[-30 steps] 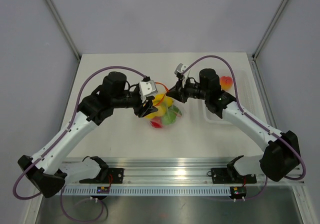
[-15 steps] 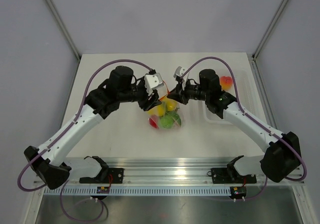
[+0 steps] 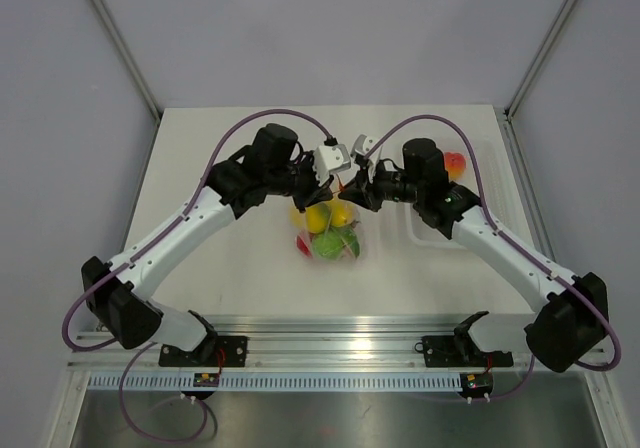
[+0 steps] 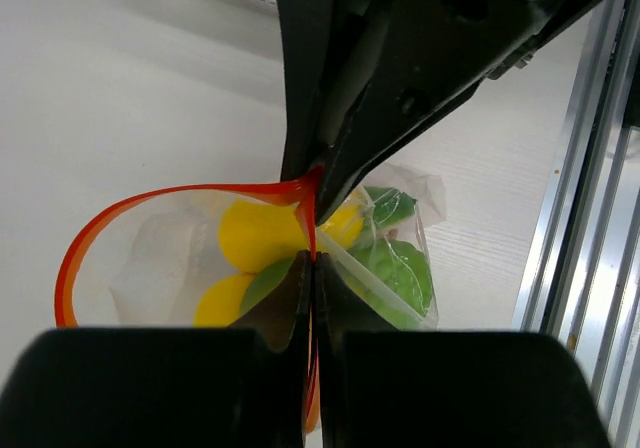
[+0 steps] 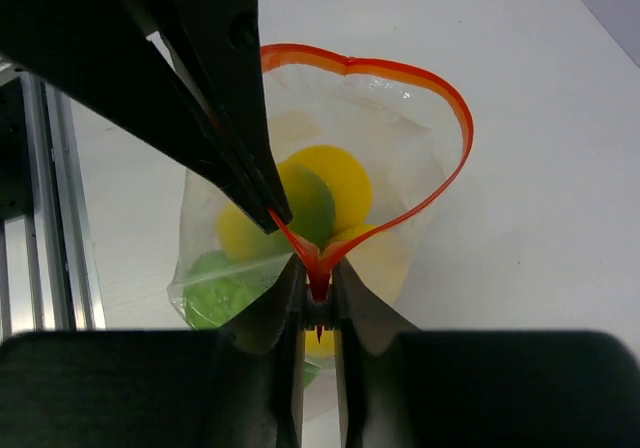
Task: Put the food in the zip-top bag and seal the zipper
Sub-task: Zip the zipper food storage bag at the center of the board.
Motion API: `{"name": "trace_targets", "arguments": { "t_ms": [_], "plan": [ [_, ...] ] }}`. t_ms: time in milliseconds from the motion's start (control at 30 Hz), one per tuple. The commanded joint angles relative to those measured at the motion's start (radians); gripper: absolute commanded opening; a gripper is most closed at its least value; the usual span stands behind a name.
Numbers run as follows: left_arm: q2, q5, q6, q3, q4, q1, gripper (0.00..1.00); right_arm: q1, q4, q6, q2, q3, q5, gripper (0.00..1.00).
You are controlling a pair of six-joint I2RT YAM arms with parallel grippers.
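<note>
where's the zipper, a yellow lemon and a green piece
zipper (image 5: 380, 67), right wrist view, upper stretch of the strip
yellow lemon (image 5: 350, 178), right wrist view, its rounded middle
green piece (image 4: 400, 273), left wrist view, its middle

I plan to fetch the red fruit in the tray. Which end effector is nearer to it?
Right. The right end effector, shut on the zipper, lies toward the red fruit; the left end effector grips just beyond it.

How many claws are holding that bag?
2. The left gripper is shut on the zipper of the bag. The right gripper is shut on the same strip right next to it, facing the left one.
</note>
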Motion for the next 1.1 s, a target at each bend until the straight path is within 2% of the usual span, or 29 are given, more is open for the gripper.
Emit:
{"name": "trace_targets", "arguments": {
  "t_ms": [0, 100, 200, 300, 400, 500, 667, 900, 1067],
  "plan": [
    [0.01, 0.035, -0.02, 0.064, 0.008, -0.004, 0.0, -0.006, 0.038, 0.031, -0.096, 0.033, 0.013, 0.2],
    [-0.022, 0.04, -0.057, 0.03, 0.064, -0.003, 0.0, -0.008, 0.093, 0.077, -0.187, -0.03, 0.07, 0.37],
    [-0.099, 0.048, -0.1, -0.059, 0.176, -0.003, 0.0, -0.012, 0.171, 0.146, -0.282, -0.117, 0.181, 0.41],
    [-0.16, 0.055, -0.132, -0.129, 0.253, -0.001, 0.0, -0.014, 0.227, 0.218, -0.351, -0.203, 0.211, 0.44],
    [-0.185, 0.063, -0.152, -0.153, 0.277, 0.002, 0.0, -0.014, 0.318, 0.313, -0.371, -0.281, 0.181, 0.44],
    [-0.177, 0.065, -0.163, -0.146, 0.273, 0.002, 0.0, -0.012, 0.334, 0.359, -0.325, -0.297, 0.095, 0.45],
    [-0.171, 0.075, -0.172, -0.137, 0.262, 0.002, 0.0, -0.009, 0.4, 0.392, -0.308, -0.338, 0.076, 0.46],
    [-0.179, 0.081, -0.181, -0.136, 0.267, 0.002, 0.0, -0.001, 0.406, 0.395, -0.265, -0.318, 0.047, 0.38],
    [-0.177, 0.081, -0.183, -0.136, 0.264, 0.002, 0.0, 0.017, 0.428, 0.416, -0.235, -0.292, 0.022, 0.37]
  ]
}}
